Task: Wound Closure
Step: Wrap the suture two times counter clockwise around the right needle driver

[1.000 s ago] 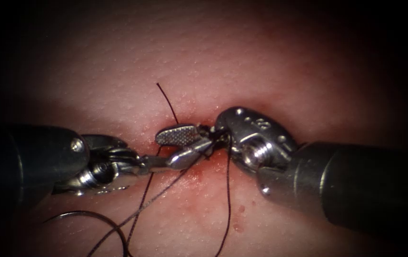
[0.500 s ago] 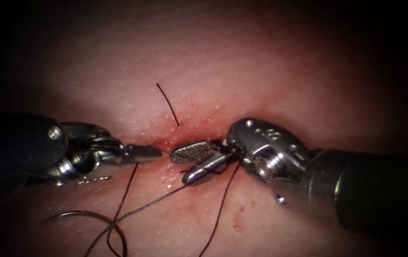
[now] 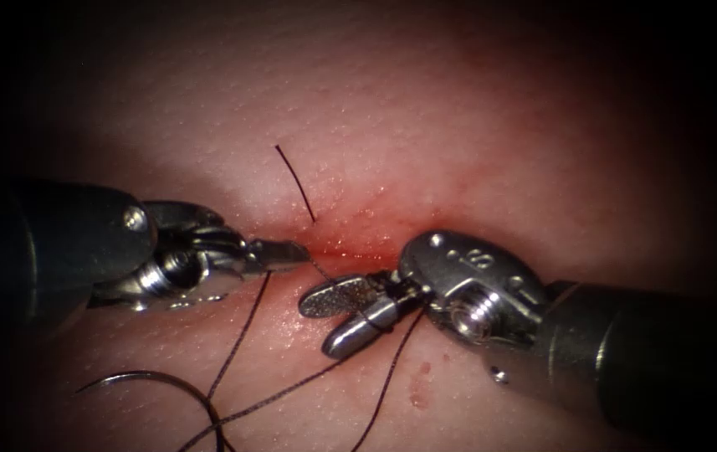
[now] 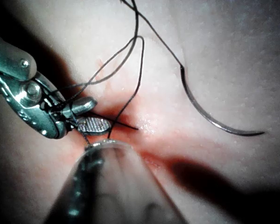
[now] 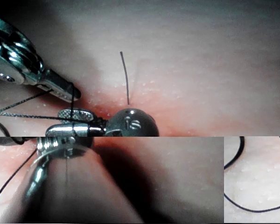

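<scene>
Nearest me, the needle (image 3: 157, 373) lies loose on the tissue (image 3: 425, 109), flat on its curve, to the left of the cut (image 3: 350, 247) and held by neither tool; the left wrist view shows it (image 4: 201, 112) the same way, resting on the tissue and well apart from both sets of fingers.

A little farther in, strands of thread (image 3: 240, 331) run up from that near edge toward the two tools. The right tool (image 3: 318, 328) comes in from the right with its fingers (image 3: 341, 295) spread apart, the ridged face of one showing. They grip nothing, though thread is wound around them close to the hinge (it looks like a loop sitting on the tool, not a hold).

Just beyond and to the left, the left tool (image 3: 295, 251) has its fingers pressed together, and I judge them pinched on the thread, since one strand drops straight from their tips. Those tips point right, along the line of the cut, and stop just beside the open right fingers without touching them.

So the thread, not the needle, lies between the two tools, and the left tool is the nearer to the needle. Farthest back, a cut end of thread (image 3: 295, 180) stands up from the tissue beside the cut.
</scene>
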`<state>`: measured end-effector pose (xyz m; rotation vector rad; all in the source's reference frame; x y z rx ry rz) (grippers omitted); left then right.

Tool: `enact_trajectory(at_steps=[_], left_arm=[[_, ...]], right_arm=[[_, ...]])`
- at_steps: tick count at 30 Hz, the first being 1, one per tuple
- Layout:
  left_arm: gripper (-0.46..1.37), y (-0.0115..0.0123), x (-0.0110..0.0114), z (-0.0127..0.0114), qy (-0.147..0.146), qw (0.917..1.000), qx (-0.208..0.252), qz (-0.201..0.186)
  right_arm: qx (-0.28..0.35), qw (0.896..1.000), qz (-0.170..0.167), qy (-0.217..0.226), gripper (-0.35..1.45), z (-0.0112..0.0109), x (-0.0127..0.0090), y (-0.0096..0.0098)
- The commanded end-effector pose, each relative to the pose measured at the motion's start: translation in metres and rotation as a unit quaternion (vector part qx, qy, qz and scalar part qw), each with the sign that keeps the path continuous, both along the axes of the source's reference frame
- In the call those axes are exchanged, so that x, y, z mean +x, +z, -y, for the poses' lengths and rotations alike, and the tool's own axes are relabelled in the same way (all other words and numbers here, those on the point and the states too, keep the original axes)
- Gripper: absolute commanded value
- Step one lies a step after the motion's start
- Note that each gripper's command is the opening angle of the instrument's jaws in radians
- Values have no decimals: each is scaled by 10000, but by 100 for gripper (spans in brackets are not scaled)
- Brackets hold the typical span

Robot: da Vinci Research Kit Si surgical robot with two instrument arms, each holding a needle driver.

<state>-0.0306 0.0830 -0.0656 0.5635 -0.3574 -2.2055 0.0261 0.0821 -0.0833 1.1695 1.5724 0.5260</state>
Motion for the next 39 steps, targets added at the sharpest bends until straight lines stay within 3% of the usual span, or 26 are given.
enact_trajectory(at_steps=[1, 10, 18, 26, 39], left_arm=[[-35, 1, -3, 1, 11, 10000, 30, -19], [-35, 14, -16, 13, 83, 9999, 69, 9], [-35, 28, -15, 30, 144, 9998, 95, 24], [-35, 27, -12, 34, 140, 9998, 149, 44], [-35, 24, -18, 54, 21, 9998, 123, 170]], right_arm=[[136, 9997, 7, 187, 19, -1, 2, -2], [391, 9968, -10, 696, 24, -12, 7, -7], [593, 9920, -17, 1118, 11, -27, 3, -16], [609, 9878, -26, 1431, 11, -36, 4, -8], [616, 9717, -59, 2280, 42, -59, 11, 3]])
